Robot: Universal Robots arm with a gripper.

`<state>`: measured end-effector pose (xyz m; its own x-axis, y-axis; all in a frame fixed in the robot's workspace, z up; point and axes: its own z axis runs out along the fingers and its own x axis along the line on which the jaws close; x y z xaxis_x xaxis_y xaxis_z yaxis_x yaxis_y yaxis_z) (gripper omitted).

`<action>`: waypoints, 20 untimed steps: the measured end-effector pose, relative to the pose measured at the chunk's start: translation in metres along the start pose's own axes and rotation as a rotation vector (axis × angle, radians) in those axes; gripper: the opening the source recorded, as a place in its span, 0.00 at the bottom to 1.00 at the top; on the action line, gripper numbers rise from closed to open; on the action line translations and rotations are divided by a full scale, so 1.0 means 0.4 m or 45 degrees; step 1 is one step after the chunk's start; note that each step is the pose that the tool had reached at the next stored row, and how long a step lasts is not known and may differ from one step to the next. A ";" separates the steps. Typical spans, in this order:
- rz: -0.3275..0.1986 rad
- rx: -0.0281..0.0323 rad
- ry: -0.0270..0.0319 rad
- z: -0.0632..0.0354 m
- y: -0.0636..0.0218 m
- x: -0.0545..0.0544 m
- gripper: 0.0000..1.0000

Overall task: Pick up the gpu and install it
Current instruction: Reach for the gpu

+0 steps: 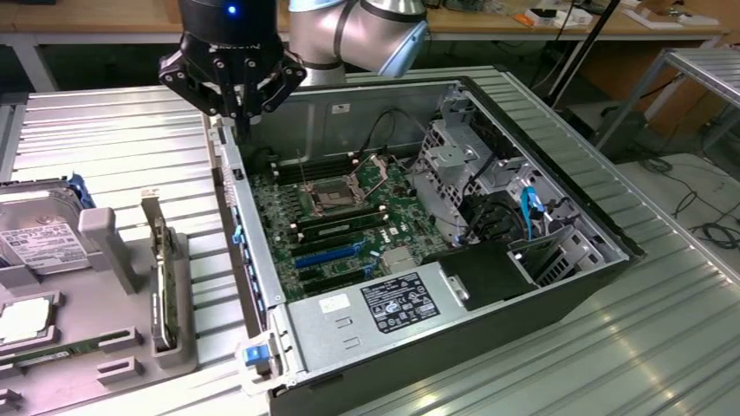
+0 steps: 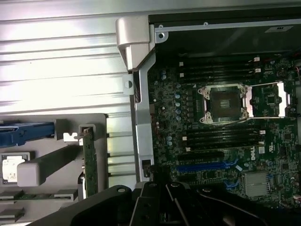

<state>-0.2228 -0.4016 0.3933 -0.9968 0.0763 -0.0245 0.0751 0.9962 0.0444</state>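
The gpu (image 1: 165,286) stands on its edge in a grey holder on the exterior view's left, beside the open computer case (image 1: 555,286). Its silver bracket end rises toward the back. The wrist view shows it as a thin green board edge (image 2: 89,165). My gripper (image 1: 243,114) hangs above the case's rear corner on that side, well beyond the gpu and apart from it. Its fingers are shut with nothing between them. The gripper's dark body (image 2: 174,200) sits over the case wall in the wrist view.
The motherboard (image 1: 347,208) lies open in the case with a blue slot (image 2: 202,166), a CPU socket (image 2: 225,103) and a power supply (image 1: 393,303). A hard drive (image 1: 41,230) and a memory stick (image 1: 58,354) rest in the grey tray (image 1: 116,368). The table is ribbed metal.
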 end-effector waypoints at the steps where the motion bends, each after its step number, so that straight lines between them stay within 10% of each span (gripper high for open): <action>1: 0.000 0.0000 0.0001 0.000 0.000 0.004 0.11; 20: 0.000 0.0000 0.0000 -0.003 -0.009 0.096 0.11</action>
<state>-0.2612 -0.4024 0.3933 -0.9968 0.0761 -0.0245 0.0750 0.9962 0.0444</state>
